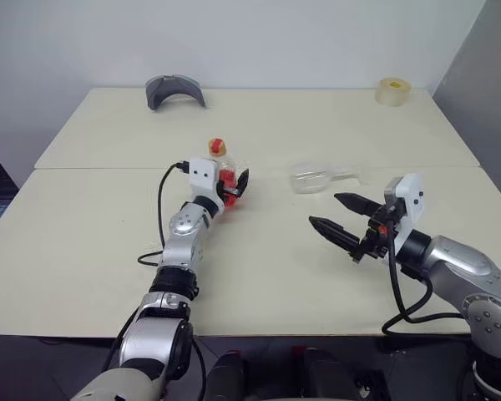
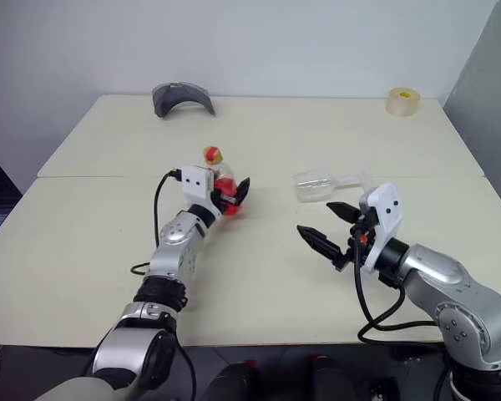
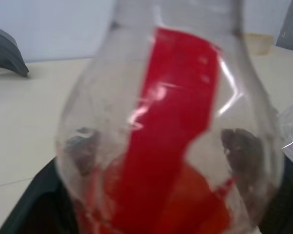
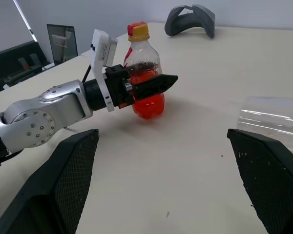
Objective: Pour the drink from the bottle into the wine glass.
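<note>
The bottle (image 4: 144, 63) stands upright left of the table's middle, clear with a yellow cap and red band. The red-orange drink (image 4: 149, 105) fills its lower part. My left gripper (image 1: 236, 185) reaches in level and is closing on the bottle's round body, one black finger on each side. In the left wrist view the bottle (image 3: 176, 122) sits right against the camera between the fingers (image 3: 24, 204). The wine glass (image 1: 317, 178) lies on its side to the right of the bottle, stem pointing right. My right gripper (image 1: 326, 210) hovers open just in front of the glass, holding nothing.
A grey curved object (image 1: 175, 89) rests at the table's back left and a roll of tape (image 1: 393, 91) at the back right. A seam (image 1: 108, 167) crosses the cream table behind the bottle. A black cable runs along my left forearm.
</note>
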Controlling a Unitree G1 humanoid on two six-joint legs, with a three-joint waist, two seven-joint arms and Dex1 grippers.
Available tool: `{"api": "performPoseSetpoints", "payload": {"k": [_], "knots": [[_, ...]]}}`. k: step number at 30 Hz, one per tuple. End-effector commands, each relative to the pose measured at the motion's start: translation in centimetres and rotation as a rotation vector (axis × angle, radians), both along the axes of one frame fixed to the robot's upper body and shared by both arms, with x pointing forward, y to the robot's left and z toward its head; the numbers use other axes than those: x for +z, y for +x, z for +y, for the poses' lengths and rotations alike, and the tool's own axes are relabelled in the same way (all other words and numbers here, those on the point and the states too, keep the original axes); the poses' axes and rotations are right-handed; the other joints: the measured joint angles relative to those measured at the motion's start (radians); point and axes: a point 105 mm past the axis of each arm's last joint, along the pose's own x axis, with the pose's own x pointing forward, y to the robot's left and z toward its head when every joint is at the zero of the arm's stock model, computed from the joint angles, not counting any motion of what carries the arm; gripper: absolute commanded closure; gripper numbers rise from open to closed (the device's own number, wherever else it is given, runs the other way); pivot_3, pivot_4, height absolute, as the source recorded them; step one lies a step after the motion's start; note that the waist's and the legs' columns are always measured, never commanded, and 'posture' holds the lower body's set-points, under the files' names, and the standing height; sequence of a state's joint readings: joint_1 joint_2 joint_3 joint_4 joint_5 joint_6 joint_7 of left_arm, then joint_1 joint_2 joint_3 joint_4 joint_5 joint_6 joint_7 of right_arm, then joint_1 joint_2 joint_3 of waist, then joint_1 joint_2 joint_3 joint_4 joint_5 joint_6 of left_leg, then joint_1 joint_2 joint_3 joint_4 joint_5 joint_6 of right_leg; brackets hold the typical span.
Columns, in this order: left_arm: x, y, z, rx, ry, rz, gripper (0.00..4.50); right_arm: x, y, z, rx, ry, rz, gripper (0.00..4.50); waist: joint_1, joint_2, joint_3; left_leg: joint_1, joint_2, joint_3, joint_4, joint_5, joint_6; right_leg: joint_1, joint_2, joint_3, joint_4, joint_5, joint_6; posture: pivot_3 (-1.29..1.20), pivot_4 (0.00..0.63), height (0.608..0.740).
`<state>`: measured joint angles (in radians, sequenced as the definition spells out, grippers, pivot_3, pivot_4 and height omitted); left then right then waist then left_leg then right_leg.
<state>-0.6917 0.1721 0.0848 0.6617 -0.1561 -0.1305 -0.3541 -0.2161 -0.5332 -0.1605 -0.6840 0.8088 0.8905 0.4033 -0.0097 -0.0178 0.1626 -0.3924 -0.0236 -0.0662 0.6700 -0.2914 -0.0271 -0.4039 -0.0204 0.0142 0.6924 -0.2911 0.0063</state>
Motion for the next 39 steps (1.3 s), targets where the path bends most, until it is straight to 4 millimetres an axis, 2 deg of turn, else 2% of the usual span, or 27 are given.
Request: {"api": "performPoseSetpoints", "payload": {"k": [1, 4, 6, 8, 12, 17, 24, 32, 39], "knots": [[1.8, 0.1, -0.2, -0.011, -0.020, -0.065, 1.58, 1.1, 0.0, 0.0, -0.005, 0.007, -0.049, 0.00, 0.000, 0.000, 0.000, 0.000, 0.000, 0.000, 0.000, 0.000, 0.000, 0.000, 0.000, 0.000, 0.000, 0.000, 0.000, 0.00, 0.150, 0.740], [1.9, 0.1, -0.2, -0.012, -0.020, -0.069, 2.12, 1.1, 0.1, 0.0, -0.006, 0.009, -0.051, 0.00, 0.000, 0.000, 0.000, 0.000, 0.000, 0.000, 0.000, 0.000, 0.000, 0.000, 0.000, 0.000, 0.000, 0.000, 0.000, 0.00, 0.150, 0.740], [2.0, 0.1, -0.2, -0.015, -0.017, -0.071, 2.28, 1.2, 0.3, 0.0, -0.007, 0.008, -0.054, 0.00, 0.000, 0.000, 0.000, 0.000, 0.000, 0.000, 0.001, 0.000, 0.000, 0.000, 0.000, 0.000, 0.000, 0.000, 0.000, 0.00, 0.150, 0.740], [2.3, -0.1, -0.2, -0.031, -0.003, -0.074, 2.31, 1.7, 1.2, 0.2, -0.034, -0.015, -0.077, 0.00, -0.001, 0.000, 0.000, -0.001, 0.000, 0.000, 0.001, 0.000, 0.000, 0.000, 0.000, 0.000, 0.001, 0.000, 0.000, 0.00, 0.150, 0.740], [3.4, -0.7, -1.4, -0.122, 0.011, -0.085, 2.32, 4.3, 4.4, 0.8, -0.127, 0.029, -0.159, 0.00, -0.009, 0.000, 0.000, 0.000, 0.000, 0.000, 0.002, 0.000, 0.000, -0.001, 0.000, 0.000, 0.003, 0.000, 0.000, 0.00, 0.150, 0.740], [4.9, -1.9, -3.3, -0.288, 0.038, -0.079, 2.33, 7.1, 6.1, 3.8, -0.070, 0.072, -0.216, 0.00, -0.018, 0.000, 0.000, -0.005, 0.000, -0.002, 0.006, 0.002, -0.004, -0.004, 0.000, 0.000, 0.003, 0.000, 0.000, 0.00, 0.150, 0.740], [6.8, -2.2, -5.3, -0.430, 0.041, -0.079, 2.33, 8.0, 6.7, 6.4, 0.035, 0.100, -0.234, 0.00, -0.017, 0.000, 0.000, -0.006, -0.001, -0.003, 0.007, 0.002, -0.004, -0.004, -0.001, -0.001, 0.003, 0.000, 0.000, 0.00, 0.150, 0.740], [6.8, -3.2, -8.3, -0.558, 0.049, -0.062, 2.40, 8.2, 6.8, 8.1, 0.116, 0.107, -0.235, 0.00, -0.021, 0.000, 0.000, -0.006, -0.001, -0.002, 0.007, 0.002, -0.004, -0.004, -0.001, -0.001, 0.004, 0.000, 0.000, 0.00, 0.150, 0.740], [6.5, -3.9, -9.3, -0.621, 0.070, -0.053, 2.43, 8.5, 7.3, 8.6, 0.142, 0.091, -0.249, 0.00, -0.021, 0.000, 0.000, -0.006, -0.001, -0.002, 0.007, 0.002, -0.004, -0.005, -0.001, 0.000, 0.004, 0.000, 0.000, 0.00, 0.150, 0.740]]}}
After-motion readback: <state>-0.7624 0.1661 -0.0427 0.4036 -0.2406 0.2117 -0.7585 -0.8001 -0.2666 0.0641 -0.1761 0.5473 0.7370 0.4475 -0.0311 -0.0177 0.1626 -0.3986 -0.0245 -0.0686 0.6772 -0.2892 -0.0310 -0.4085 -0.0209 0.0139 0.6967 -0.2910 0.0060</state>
